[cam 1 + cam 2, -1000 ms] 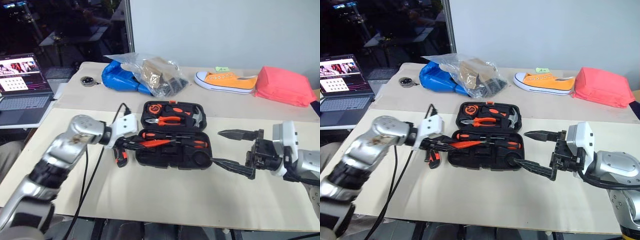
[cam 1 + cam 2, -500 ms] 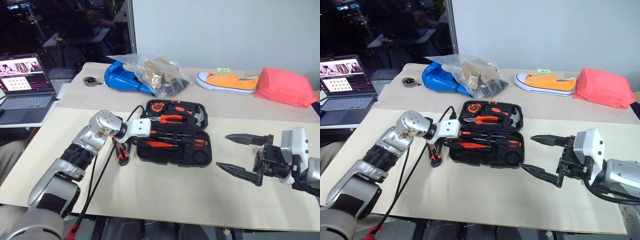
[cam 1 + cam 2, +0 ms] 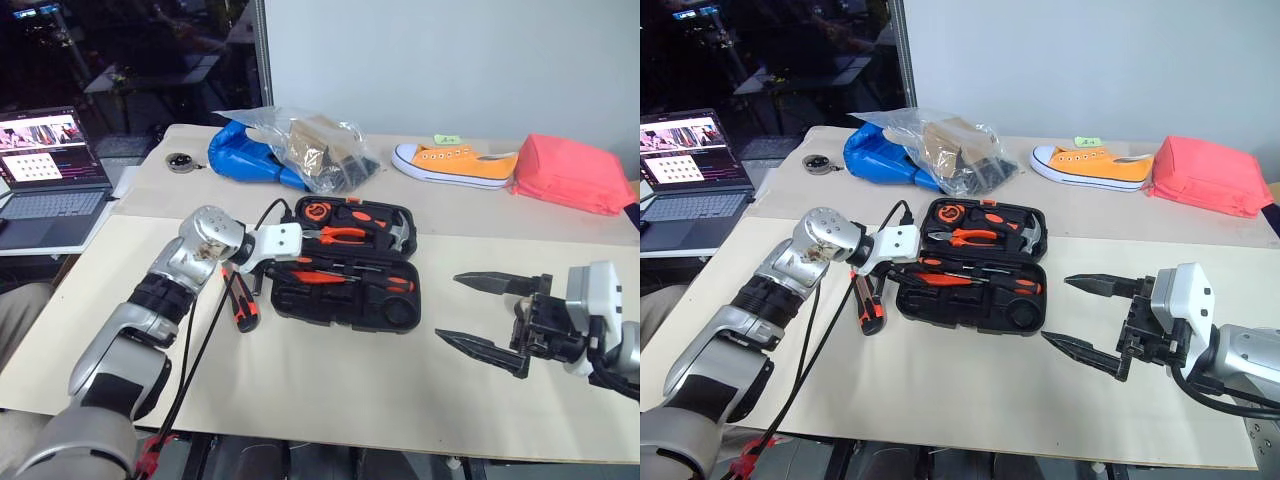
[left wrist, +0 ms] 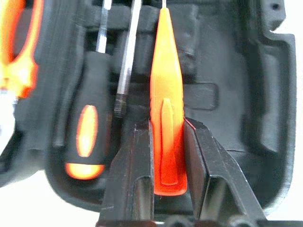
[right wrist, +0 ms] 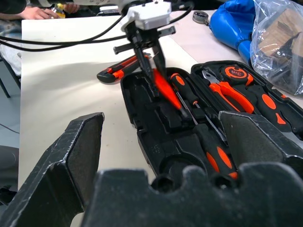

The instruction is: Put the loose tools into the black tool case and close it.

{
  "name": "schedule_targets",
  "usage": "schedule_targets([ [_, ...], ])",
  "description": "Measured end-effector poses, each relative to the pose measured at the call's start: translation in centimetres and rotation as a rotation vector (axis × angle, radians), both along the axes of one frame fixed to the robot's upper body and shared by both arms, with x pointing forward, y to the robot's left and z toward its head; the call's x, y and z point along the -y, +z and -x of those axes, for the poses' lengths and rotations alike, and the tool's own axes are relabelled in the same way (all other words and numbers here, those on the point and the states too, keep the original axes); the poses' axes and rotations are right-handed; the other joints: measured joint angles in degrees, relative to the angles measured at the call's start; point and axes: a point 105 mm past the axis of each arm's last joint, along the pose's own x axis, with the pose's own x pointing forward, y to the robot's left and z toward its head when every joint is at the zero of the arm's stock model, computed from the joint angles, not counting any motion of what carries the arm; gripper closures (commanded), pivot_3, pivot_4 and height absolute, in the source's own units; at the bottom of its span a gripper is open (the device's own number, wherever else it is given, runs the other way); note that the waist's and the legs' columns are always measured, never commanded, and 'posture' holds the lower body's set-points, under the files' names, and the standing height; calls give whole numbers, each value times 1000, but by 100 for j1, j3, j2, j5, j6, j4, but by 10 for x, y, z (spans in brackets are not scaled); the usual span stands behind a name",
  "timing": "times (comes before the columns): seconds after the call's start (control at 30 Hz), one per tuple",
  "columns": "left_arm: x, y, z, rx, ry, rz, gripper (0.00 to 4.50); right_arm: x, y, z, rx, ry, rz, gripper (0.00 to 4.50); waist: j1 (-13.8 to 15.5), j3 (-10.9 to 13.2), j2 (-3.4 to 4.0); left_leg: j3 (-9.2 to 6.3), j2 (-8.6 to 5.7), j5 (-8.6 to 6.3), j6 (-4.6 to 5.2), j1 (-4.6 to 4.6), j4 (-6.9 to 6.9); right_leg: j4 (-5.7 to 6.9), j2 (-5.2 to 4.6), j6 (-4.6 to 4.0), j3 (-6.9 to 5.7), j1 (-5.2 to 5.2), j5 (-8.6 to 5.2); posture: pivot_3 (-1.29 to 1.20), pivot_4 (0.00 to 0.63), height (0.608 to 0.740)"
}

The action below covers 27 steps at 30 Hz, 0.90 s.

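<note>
The left hand [image 4: 165,156] is clamped on the small slim orange screwdriver [image 4: 165,104], holding it by its butt end just over the front half of the black tool case [image 3: 345,300], which lies open on the bench [image 3: 330,390]. Two orange-and-black screwdrivers [image 3: 980,282] already lie in their recesses beside it. The right hand [image 3: 1095,318] waits well apart from the case, fingers spread wide and holding nothing.

The orange-and-black utility knife [image 3: 240,312] lies loose on the bench just beside the case's left edge.

The risk now is misalignment: if the slim tool is let go while skewed across its recess, it probably sits proud and blocks the lid from latching. It looks roughly parallel to its neighbours, though its tip is hard to place. The arm's cable [image 3: 200,340] trails near the knife and could drag it.
</note>
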Motion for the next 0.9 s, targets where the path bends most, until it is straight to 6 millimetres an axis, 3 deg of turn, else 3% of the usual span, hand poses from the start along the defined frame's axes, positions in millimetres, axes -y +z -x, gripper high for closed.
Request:
schedule_targets([
  [0.27, -1, 4, -6, 6, 4, -7, 4058, -2, 2, 2, 5, 8, -3, 0, -10, 0, 0, -8, -3, 0, 1, -5, 1, 1, 1, 0, -1, -3, 0, 0, 150, 740],
  [0.43, -5, -8, -8, -5, -3, -36, 4058, -2, 2, 2, 5, 0, -12, 0, -11, 1, -1, -8, -3, 0, 1, -8, 2, 0, 0, 0, -1, -3, 0, 0, 150, 740],
  [0.9, -1, -9, -6, 20, -80, -61, 4058, -3, 0, 7, -5, -10, -11, 0, -19, 0, 0, -10, -4, 0, 1, -6, 3, 3, 2, 0, 0, -1, 0, 0, 150, 740],
])
